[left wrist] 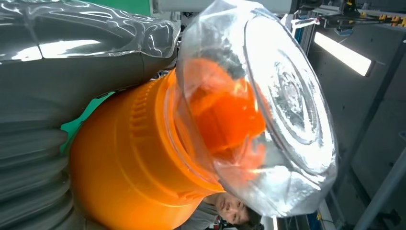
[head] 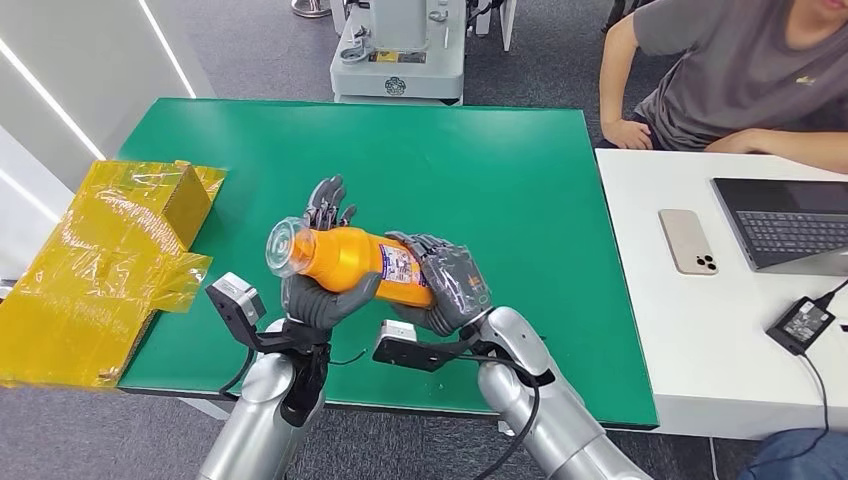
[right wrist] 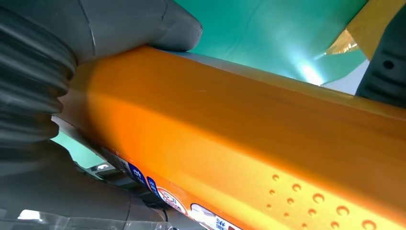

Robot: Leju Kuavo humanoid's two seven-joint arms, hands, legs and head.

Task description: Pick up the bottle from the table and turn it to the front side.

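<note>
Orange bottle (head: 352,260) on its side above the green table (head: 520,180), gripped by right hand (head: 448,285)

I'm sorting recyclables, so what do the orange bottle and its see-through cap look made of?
The bottle, held sideways by the right robot hand, looks like opaque orange plastic with a soft satin sheen and moulded dimples. Its cap seems clear, glossy plastic, showing glints and the orange neck through it.
</note>
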